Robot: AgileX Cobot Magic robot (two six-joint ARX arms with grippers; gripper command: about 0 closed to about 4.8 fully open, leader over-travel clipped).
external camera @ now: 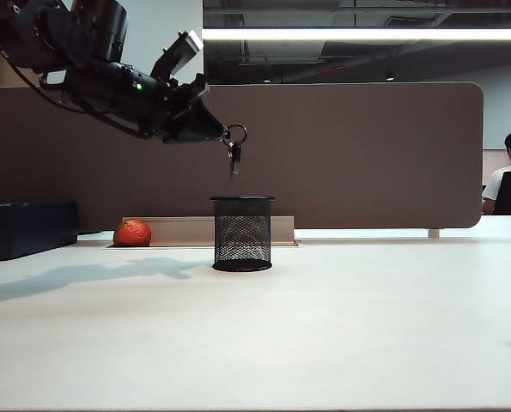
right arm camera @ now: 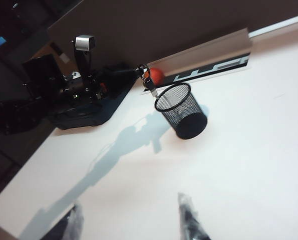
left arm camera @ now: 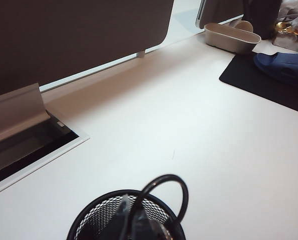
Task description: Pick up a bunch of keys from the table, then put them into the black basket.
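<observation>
The black basket (external camera: 242,233) stands upright on the off-white table (external camera: 341,326), left of centre. My left gripper (external camera: 219,133) hangs above the basket's mouth, shut on the bunch of keys (external camera: 234,154), which dangle from a dark ring just over the rim. In the left wrist view the cord loop of the keys (left arm camera: 182,189) arcs past the shut jaws, with the basket (left arm camera: 88,215) directly beneath. The right wrist view shows the basket (right arm camera: 181,110), the keys (right arm camera: 150,89) and my right gripper (right arm camera: 130,215), open above bare table well away from them.
An orange-red ball (external camera: 132,233) lies left of the basket by a cable slot (external camera: 195,230). A dark blue box (external camera: 27,227) sits at far left. A brown partition (external camera: 349,154) closes the back. A black mat (left arm camera: 269,82) and a beige tray (left arm camera: 231,37) lie further off.
</observation>
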